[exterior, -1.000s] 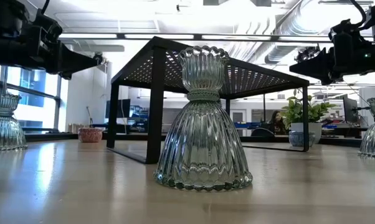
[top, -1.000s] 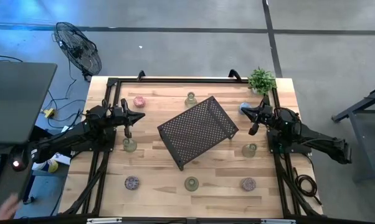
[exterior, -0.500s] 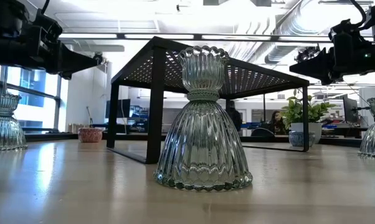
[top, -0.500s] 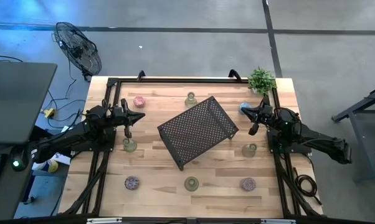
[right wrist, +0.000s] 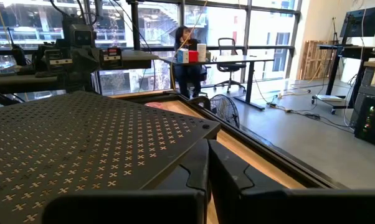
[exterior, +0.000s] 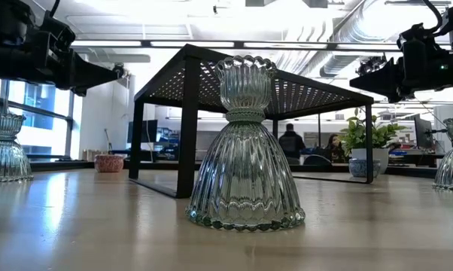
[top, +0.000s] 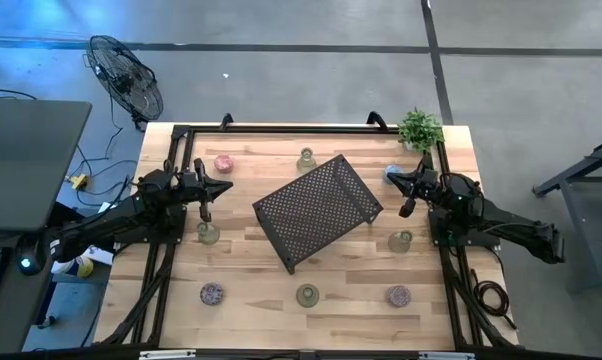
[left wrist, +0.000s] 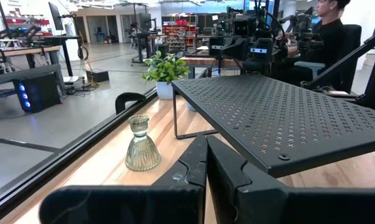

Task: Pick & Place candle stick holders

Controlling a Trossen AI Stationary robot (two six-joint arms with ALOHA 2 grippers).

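The black mesh tray point(top: 318, 208) stands on its legs in the table's middle. Several small glass holders stand on their bases around it: clear-greenish ones at the far side point(top: 305, 160), left point(top: 209, 234), right point(top: 400, 241) and near side point(top: 307, 295), which fills the low view point(exterior: 245, 143); mottled ones at far left point(top: 224, 164), near left point(top: 212, 294), near right point(top: 398, 296) and by the right gripper point(top: 392, 174). My left gripper point(top: 224, 189) is shut and empty left of the tray. My right gripper point(top: 393, 180) is shut and empty right of it.
A small green potted plant point(top: 420, 129) stands at the far right corner. A black frame point(top: 281, 129) runs along the table's far edge and sides. A fan point(top: 127, 80) stands on the floor beyond the far left corner. People sit in the room behind point(exterior: 290, 141).
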